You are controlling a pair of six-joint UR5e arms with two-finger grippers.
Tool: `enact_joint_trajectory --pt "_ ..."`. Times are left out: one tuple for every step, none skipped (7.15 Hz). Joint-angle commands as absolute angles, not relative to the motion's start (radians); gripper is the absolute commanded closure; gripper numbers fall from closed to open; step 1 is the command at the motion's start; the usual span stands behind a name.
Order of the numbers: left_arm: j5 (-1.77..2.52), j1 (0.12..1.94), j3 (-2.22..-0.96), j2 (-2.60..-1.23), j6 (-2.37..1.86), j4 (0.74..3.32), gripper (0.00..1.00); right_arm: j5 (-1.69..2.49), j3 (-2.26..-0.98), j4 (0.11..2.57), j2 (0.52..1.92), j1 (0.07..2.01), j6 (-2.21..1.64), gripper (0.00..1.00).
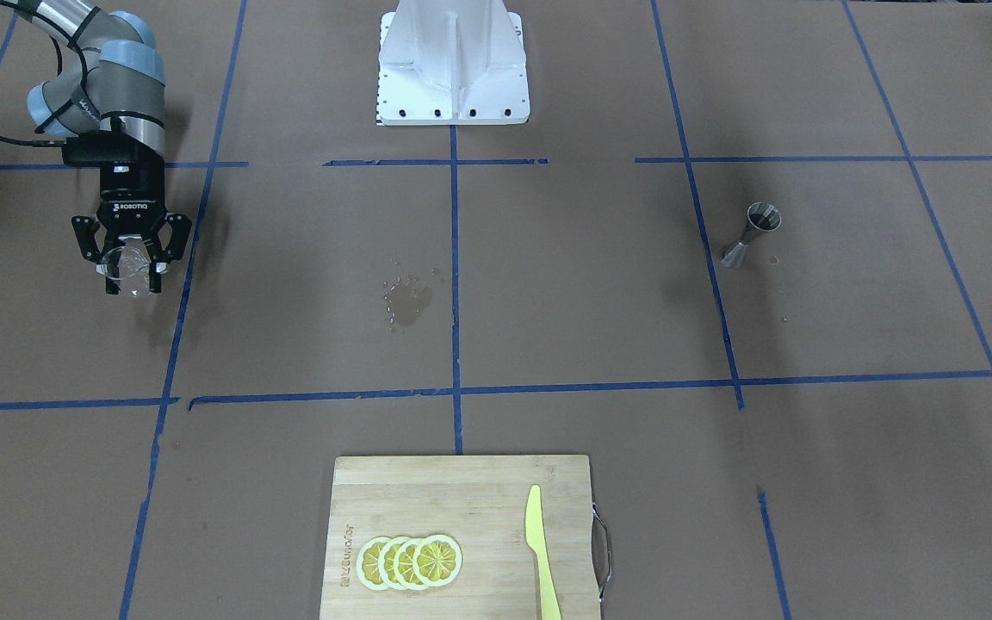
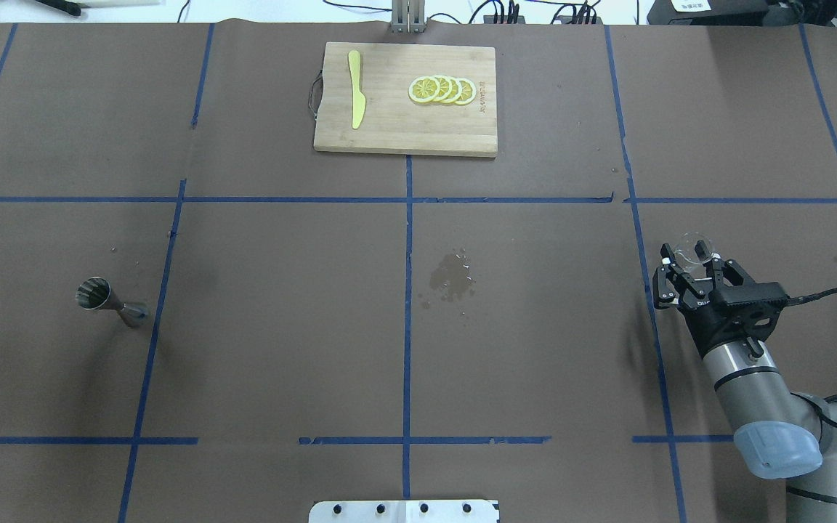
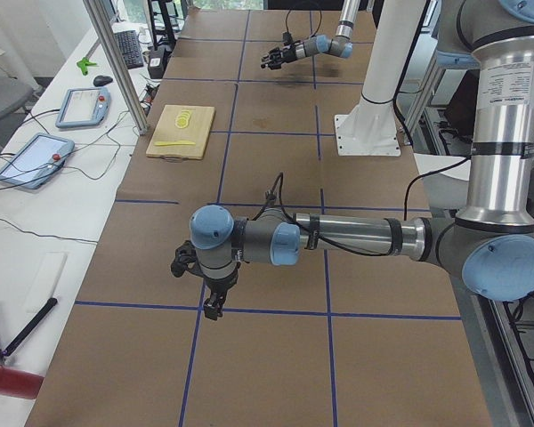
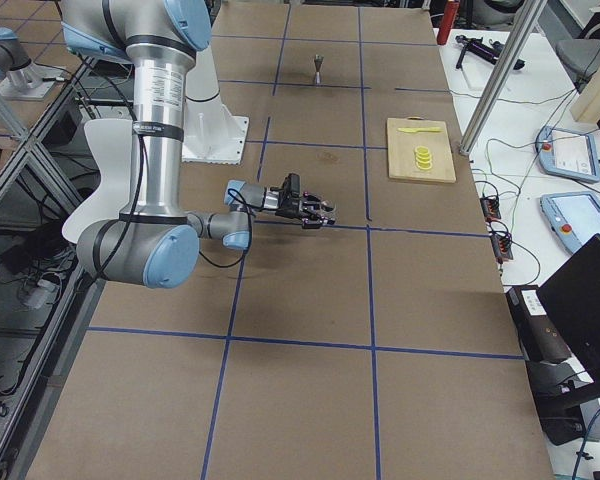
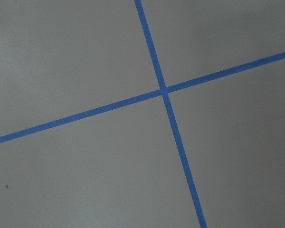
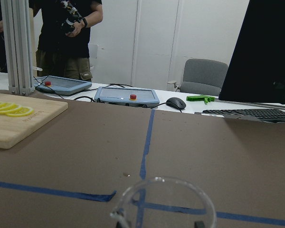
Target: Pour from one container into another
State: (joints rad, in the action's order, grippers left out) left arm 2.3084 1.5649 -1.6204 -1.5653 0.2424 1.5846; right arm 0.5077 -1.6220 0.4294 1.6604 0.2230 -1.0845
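1. The right gripper (image 2: pixel 692 256) is clamped on the clear glass (image 2: pixel 696 244), at 3 o'clock on the table (image 2: pixel 280 349).
2. The jigger (image 2: pixel 102 299) stands at 9 o'clock.
3. The left gripper (image 3: pixel 205 286) is fully open.

The robot's grey-and-blue right arm (image 2: pixel 742 378) is reaching forward low over the table, its right black two-finger gripper (image 2: pixel 693 256) clamping a small clear glass cup (image 2: pixel 696 245) between its fingers, while the grey-and-blue left arm (image 3: pixel 356 236) is stretching out level, its left black two-finger gripper (image 3: pixel 209 298) pointing downward, fingers wide open.
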Motion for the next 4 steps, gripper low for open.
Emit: enact_joint_trajectory --pt "2.310 1.565 -1.618 -1.569 0.242 1.585 0.00 0.508 -1.597 0.440 1.652 0.200 -1.085 1.00" --pt "2.309 1.565 -1.617 -1.571 0.242 1.585 0.00 0.508 -1.597 0.439 1.651 0.190 -1.088 1.00" --pt "2.309 1.565 -1.617 -1.571 0.242 1.585 0.00 0.508 -1.588 0.437 1.651 0.184 -1.121 1.00" --pt "2.310 1.565 -1.617 -1.571 0.241 1.585 0.00 0.508 -1.583 0.434 1.651 0.180 -1.162 1.00"
